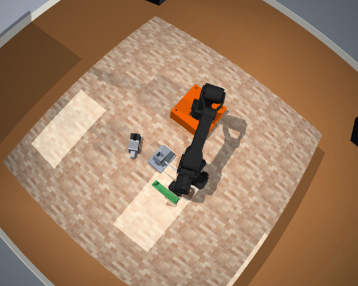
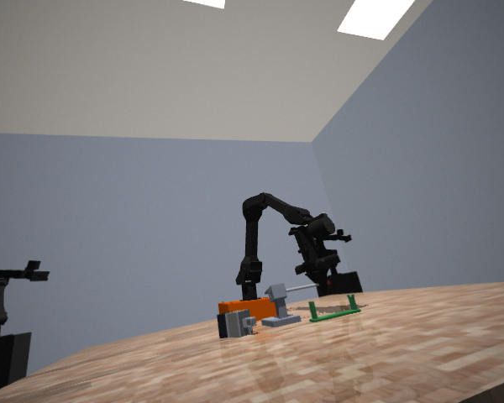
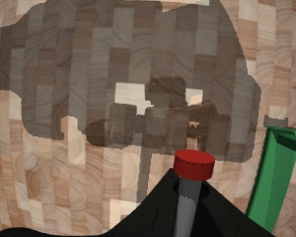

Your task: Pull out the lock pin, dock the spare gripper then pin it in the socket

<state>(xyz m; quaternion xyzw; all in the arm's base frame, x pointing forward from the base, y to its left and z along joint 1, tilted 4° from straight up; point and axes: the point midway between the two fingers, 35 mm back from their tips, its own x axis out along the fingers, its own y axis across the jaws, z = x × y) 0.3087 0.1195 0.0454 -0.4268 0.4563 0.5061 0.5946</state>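
My gripper (image 2: 322, 286) (image 3: 180, 177) is shut on the lock pin (image 1: 172, 167) (image 2: 301, 287) (image 3: 186, 212), close to its red head. The pin is a thin grey rod, roughly level, and its far end reaches the side of the socket (image 2: 275, 291) on the grey mount (image 1: 168, 151) (image 2: 281, 321). I cannot tell how much of the pin is inside the socket. The arm hides the fingertips in the top view. The spare gripper (image 1: 133, 145) (image 2: 237, 323), grey and black with a light grey spigot, lies on the table, apart from the mount.
A green rack (image 1: 166, 192) (image 2: 334, 316) (image 3: 271, 183) with two upright end posts stands on the table beside my gripper, on the spigot-end side of the scene. The arm's orange base (image 1: 185, 107) (image 2: 248, 310) is behind the mount.
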